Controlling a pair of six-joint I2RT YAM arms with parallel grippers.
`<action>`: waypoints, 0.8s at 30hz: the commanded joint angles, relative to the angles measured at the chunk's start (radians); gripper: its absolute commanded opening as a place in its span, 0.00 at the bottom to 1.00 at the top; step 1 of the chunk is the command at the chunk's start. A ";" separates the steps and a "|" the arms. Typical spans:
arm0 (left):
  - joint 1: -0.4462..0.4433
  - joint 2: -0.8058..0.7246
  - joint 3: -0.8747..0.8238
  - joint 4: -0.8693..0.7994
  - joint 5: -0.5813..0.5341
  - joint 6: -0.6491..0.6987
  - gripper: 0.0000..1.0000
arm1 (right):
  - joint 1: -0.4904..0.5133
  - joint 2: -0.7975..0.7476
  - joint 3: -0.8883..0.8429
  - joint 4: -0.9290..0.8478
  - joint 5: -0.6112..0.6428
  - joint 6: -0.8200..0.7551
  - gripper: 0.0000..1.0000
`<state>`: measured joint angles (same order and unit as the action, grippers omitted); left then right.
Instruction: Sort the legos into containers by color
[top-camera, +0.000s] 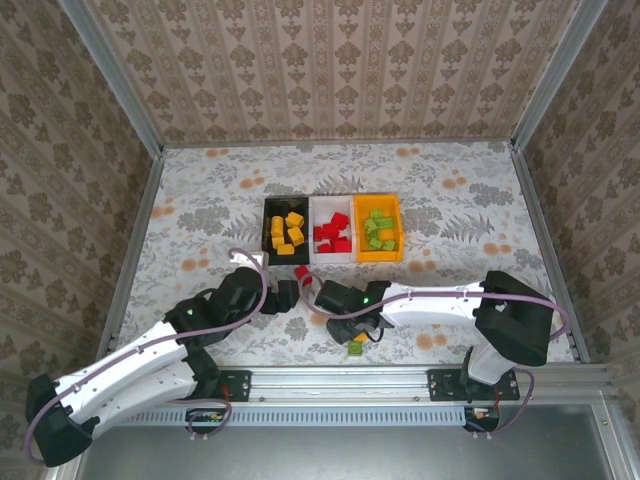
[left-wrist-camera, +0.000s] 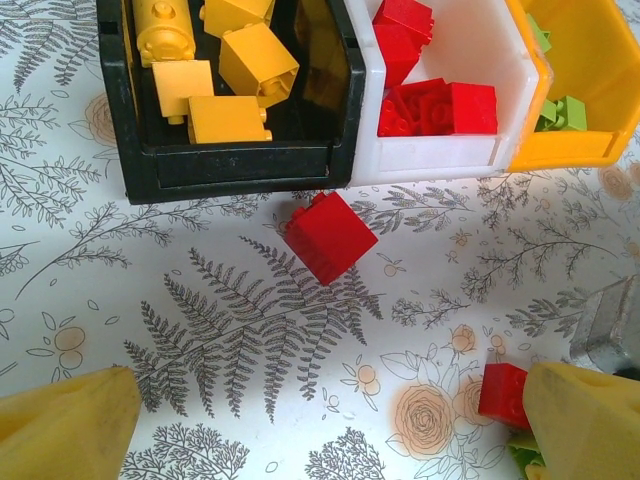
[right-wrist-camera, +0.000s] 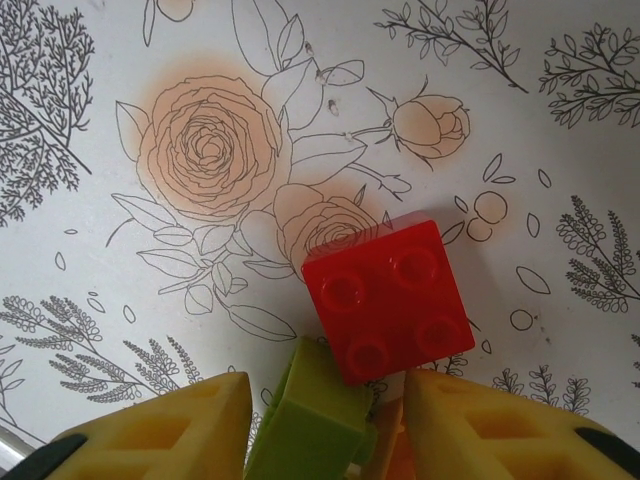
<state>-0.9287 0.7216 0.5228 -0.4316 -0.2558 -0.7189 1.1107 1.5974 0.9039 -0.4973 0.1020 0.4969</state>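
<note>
At table (top-camera: 200, 200) centre, 12 o'clock from both arm bases, I see 3 bins in a row, side walls touching. The black bin (left-wrist-camera: 230, 165) is at the 9 o'clock end, the white bin (left-wrist-camera: 430, 160) mid, and the orange bin (left-wrist-camera: 560, 150) at the 3 o'clock end.

Contents: yellow bricks (left-wrist-camera: 258, 62) in black, red bricks (left-wrist-camera: 455, 105) in white, green bricks (left-wrist-camera: 565, 112) in orange.

Item 1: L gripper (left-wrist-camera: 325, 405) hovers well above the table at 6 o'clock of the black bin. Jaws are spread wide w/ nothing between them. Loose red brick A (left-wrist-camera: 330, 238) lies on the table at 12 o'clock of this gripper, just beside the black/white seam and tilted on a corner.

Item 2: R gripper (right-wrist-camera: 325, 400) sits at 6 o'clock of the white bin, well apart from it. Jaws are partly closed w/ a green brick (right-wrist-camera: 305, 425) between the fingers (right-wrist-camera: 170, 430). The brick is tight against one finger, w/ a gap at the other. I cannot tell whether it is clamped.

Item 3: Red brick B (right-wrist-camera: 388, 300) is studs up on the table at 11 o'clock of that green brick, touching or nearly so.
</note>
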 joint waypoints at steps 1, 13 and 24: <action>0.013 -0.010 -0.015 -0.016 -0.013 -0.022 1.00 | 0.009 0.025 0.020 -0.033 0.022 -0.010 0.41; 0.018 -0.010 -0.011 -0.006 0.001 -0.016 1.00 | -0.021 -0.105 0.016 -0.001 0.092 -0.015 0.24; 0.023 0.096 0.026 0.054 0.070 0.052 1.00 | -0.434 -0.213 0.151 0.039 0.068 -0.058 0.23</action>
<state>-0.9127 0.7803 0.5217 -0.4076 -0.2218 -0.7074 0.7589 1.3510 1.0054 -0.4755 0.1505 0.4614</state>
